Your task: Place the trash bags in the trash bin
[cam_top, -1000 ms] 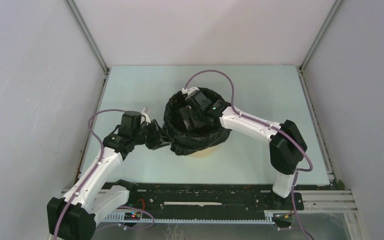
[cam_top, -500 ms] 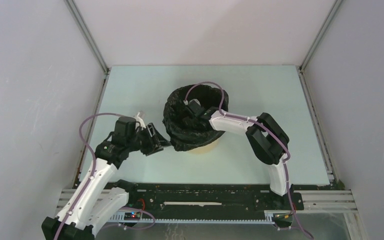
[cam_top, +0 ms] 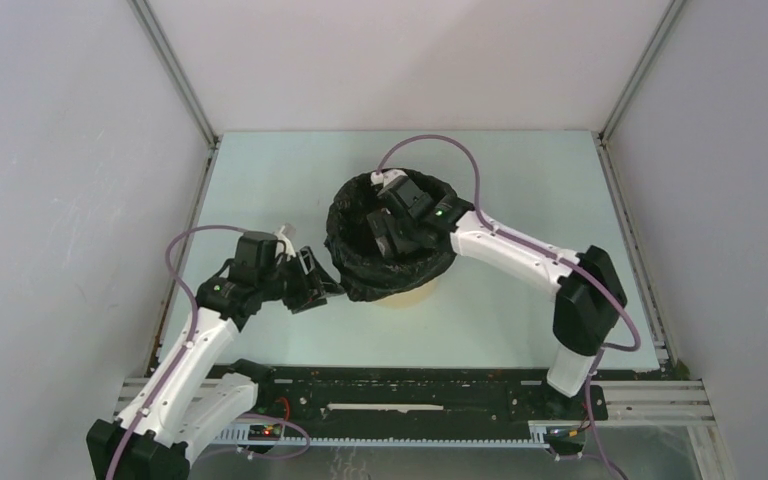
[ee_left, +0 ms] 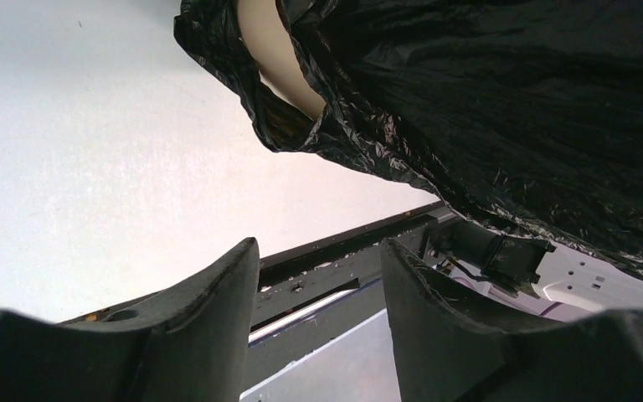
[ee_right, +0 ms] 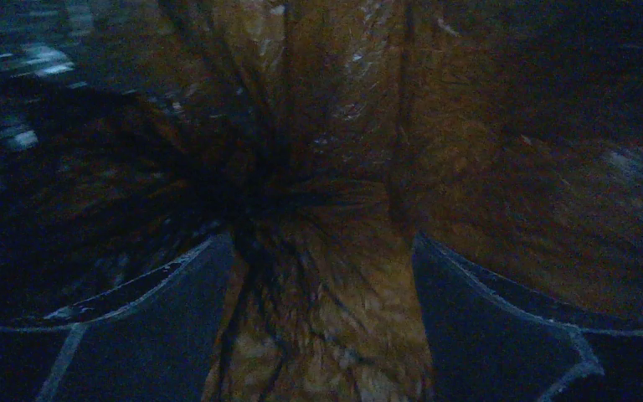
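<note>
My left pincer (cam_top: 312,285) (ee_left: 318,251) sits at the near-left side of the trash bin (cam_top: 405,298), just beside its wall. The fingers stand apart with nothing between them. From my left wrist, the trash bag (ee_left: 511,126) hangs in crinkled black folds above and beyond my fingertips, and a strip of the bin's cream wall (ee_left: 280,59) shows where the plastic parts.

From above, the trash bag (cam_top: 345,270) is draped over the bin's rim, covers most of its outside and lines the inside, leaving only the cream foot bare on the pale table (cam_top: 260,180).

My right pincer (cam_top: 380,232) (ee_right: 322,243) reaches down inside the bin from its far-right side. Its fingers are spread wide, gripping nothing I can see, with wrinkled bag film (ee_right: 326,167) gathered into folds ahead of them.
</note>
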Action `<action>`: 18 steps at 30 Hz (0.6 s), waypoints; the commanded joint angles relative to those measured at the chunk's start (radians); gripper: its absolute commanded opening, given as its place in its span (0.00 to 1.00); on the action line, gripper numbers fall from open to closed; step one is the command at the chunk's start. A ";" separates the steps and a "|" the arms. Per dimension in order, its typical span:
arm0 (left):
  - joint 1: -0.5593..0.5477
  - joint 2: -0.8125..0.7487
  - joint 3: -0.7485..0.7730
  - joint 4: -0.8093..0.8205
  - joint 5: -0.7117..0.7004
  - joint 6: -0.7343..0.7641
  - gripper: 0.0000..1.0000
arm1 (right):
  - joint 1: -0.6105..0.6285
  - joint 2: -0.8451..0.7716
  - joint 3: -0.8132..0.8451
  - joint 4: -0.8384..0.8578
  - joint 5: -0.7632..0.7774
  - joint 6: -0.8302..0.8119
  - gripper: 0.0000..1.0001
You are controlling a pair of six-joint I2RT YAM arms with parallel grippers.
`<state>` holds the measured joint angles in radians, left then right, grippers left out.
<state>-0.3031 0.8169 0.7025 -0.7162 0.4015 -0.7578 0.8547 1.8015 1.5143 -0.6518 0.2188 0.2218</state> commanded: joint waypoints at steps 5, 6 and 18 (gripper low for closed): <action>-0.005 0.003 0.082 0.026 0.026 0.029 0.61 | 0.038 -0.022 -0.066 -0.018 -0.066 0.025 0.87; -0.005 0.000 0.086 0.021 0.024 0.029 0.61 | 0.042 -0.009 -0.075 -0.005 -0.077 0.032 0.86; -0.005 -0.074 0.190 -0.100 -0.033 0.039 0.62 | 0.021 0.206 -0.108 0.106 -0.122 0.127 0.84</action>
<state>-0.3031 0.7803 0.8108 -0.7658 0.3946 -0.7483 0.8845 1.8732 1.4345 -0.6422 0.1032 0.2985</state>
